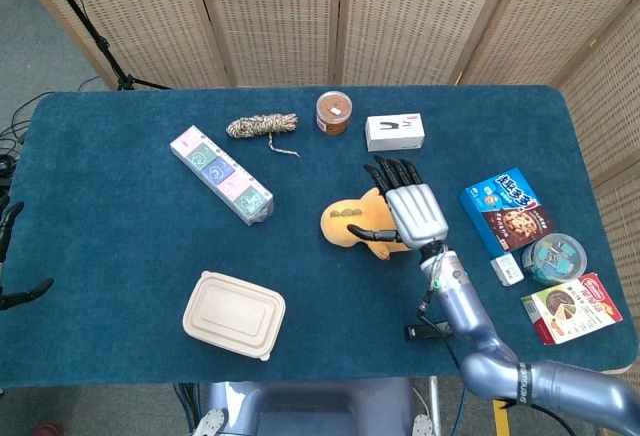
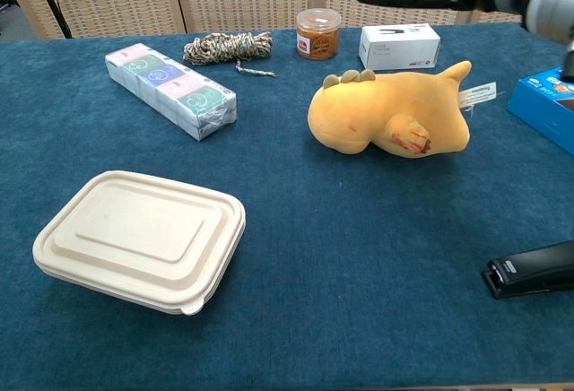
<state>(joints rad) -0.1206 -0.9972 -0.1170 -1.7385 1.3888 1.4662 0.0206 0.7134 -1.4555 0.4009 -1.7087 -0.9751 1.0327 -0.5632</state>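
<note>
Hovering over the yellow plush toy (image 1: 357, 222) near the middle of the desk (image 1: 120, 246), the right hand (image 1: 410, 211) is spreading its fingers wide — holding nothing. The toy is lying flat, not picked up.
</note>
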